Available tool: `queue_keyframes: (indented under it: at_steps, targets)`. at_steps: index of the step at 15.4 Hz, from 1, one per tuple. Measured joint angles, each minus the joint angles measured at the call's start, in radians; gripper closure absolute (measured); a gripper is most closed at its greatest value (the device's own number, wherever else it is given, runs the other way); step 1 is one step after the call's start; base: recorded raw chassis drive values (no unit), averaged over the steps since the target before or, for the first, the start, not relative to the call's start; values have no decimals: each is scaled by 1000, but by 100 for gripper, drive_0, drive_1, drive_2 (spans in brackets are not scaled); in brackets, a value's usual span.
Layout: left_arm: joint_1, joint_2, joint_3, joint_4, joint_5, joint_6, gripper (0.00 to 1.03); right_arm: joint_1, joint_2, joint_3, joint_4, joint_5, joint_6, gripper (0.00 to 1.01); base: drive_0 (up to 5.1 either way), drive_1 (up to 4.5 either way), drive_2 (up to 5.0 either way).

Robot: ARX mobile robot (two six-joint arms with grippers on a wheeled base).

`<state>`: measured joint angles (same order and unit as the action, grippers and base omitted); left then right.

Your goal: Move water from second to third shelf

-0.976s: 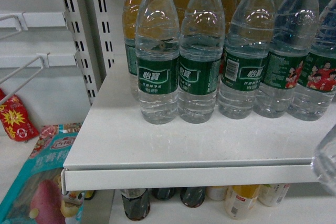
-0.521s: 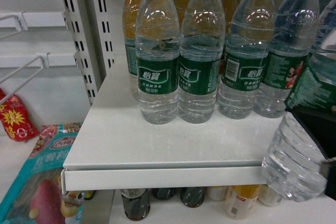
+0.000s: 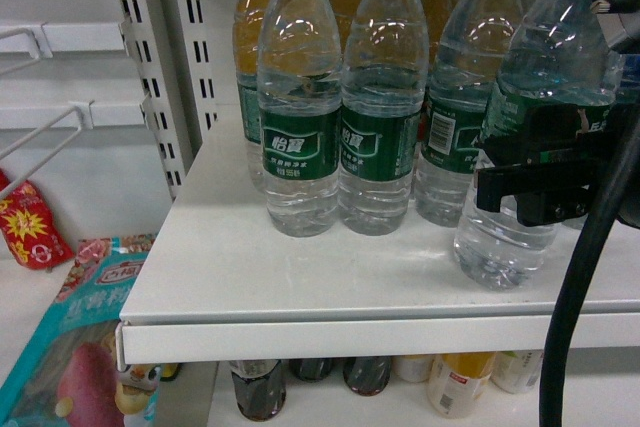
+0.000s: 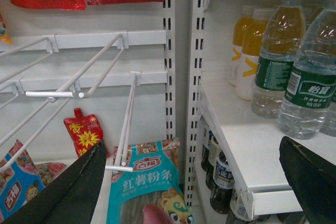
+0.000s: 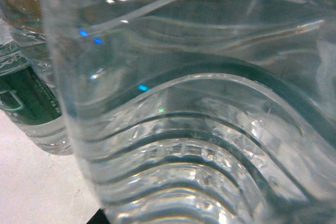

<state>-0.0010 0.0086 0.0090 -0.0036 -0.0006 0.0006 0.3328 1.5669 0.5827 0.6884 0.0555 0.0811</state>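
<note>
The right claw [image 3: 530, 182] gripped the water bottle [image 3: 525, 137], tilted, its base on the shelf [image 3: 300, 277]. The left claw [image 4: 194, 182], left of the shelf, stood open and empty.

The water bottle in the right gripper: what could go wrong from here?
The water bottle leans while the right gripper clamps its label, so it may tip when released. It stands near the shelf front edge and could fall off. It is close to the standing bottles and might knock them.
</note>
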Motion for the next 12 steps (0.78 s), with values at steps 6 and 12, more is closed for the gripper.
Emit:
queue_keyframes:
  at_steps: [6,12]
  targets:
    - [0,0,0,0,0,0,5,29,107,103,-14,25,24,62,0,0,0]
    - [0,0,0,0,0,0,5,27,107,102,-11,26,26,54,0,0,0]
